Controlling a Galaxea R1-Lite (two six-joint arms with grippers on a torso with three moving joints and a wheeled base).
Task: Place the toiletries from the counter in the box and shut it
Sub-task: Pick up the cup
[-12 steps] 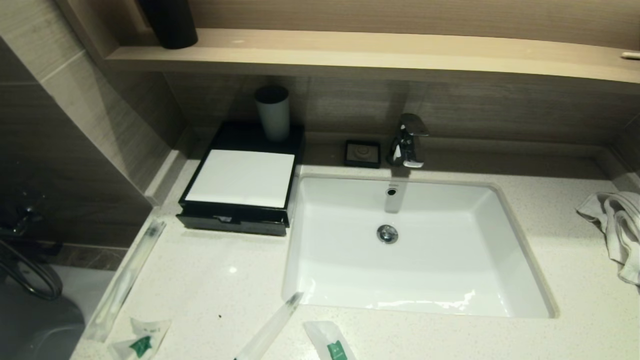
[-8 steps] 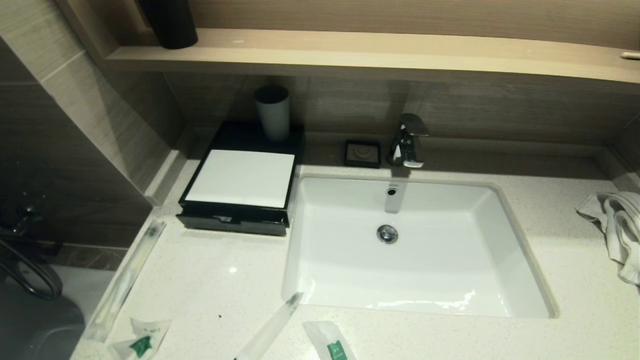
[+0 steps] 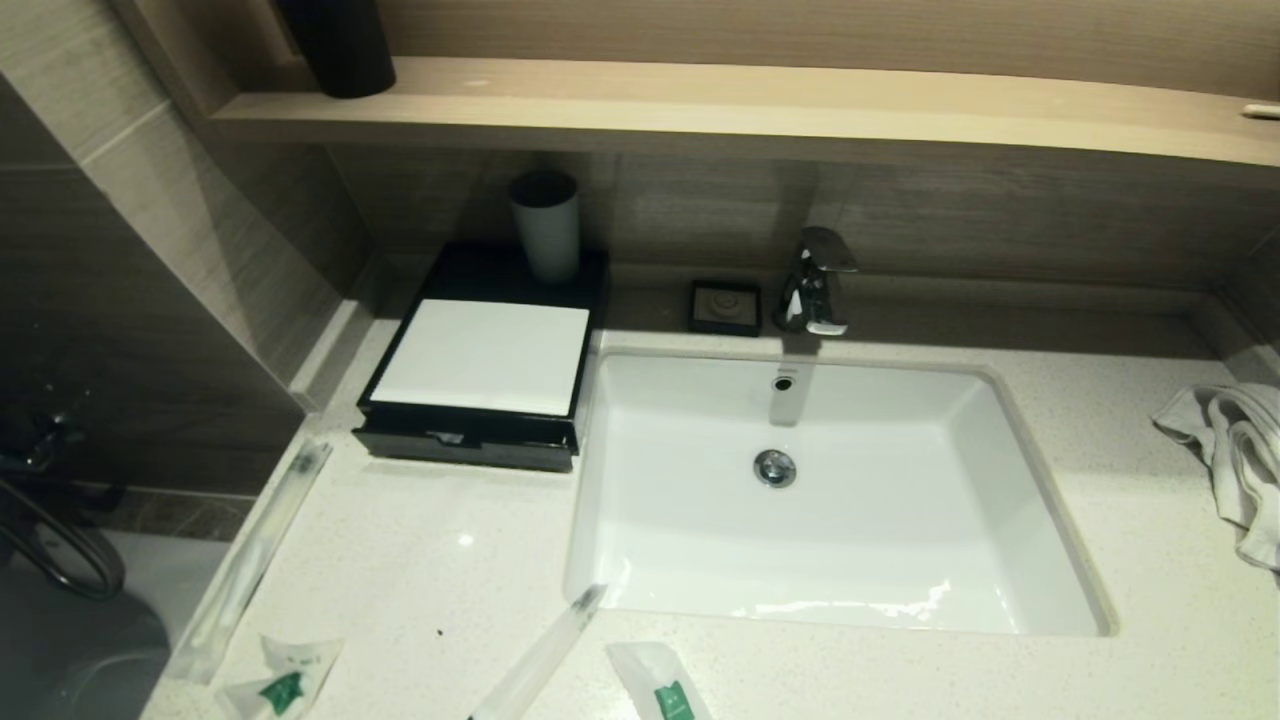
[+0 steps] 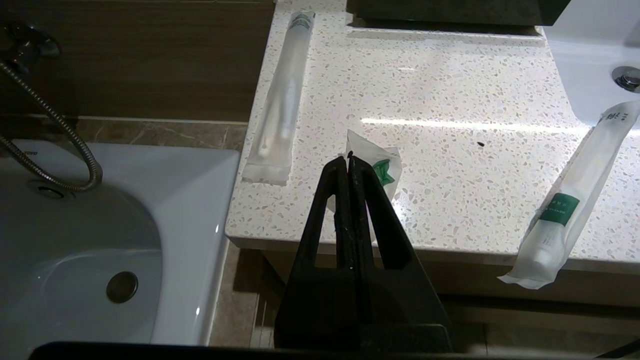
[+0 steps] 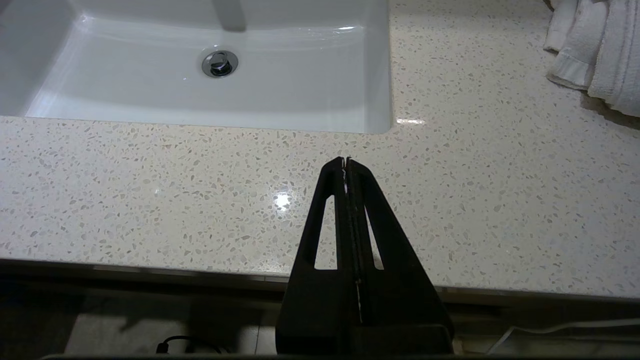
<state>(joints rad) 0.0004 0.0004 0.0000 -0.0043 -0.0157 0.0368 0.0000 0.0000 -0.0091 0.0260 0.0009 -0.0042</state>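
Observation:
The black box (image 3: 470, 360) with its white top panel stands at the back left of the counter (image 3: 420, 560), its front drawer (image 3: 465, 446) slightly out. The toiletries lie near the counter's front: a long clear-wrapped stick (image 3: 250, 560) along the left edge, a small green-labelled sachet (image 3: 285, 682), a longer wrapped tube (image 3: 545, 655) and another sachet (image 3: 660, 688). Neither gripper shows in the head view. My left gripper (image 4: 348, 157) is shut and empty, hanging off the front edge just short of the small sachet (image 4: 375, 162). My right gripper (image 5: 346, 160) is shut and empty over the front edge, in front of the sink's right end.
The white sink basin (image 3: 830, 560) fills the middle, with the faucet (image 3: 815, 280) and a small black soap dish (image 3: 725, 305) behind it. A white cup (image 3: 547, 225) stands on the box's back. A white towel (image 3: 1235, 450) lies at the right.

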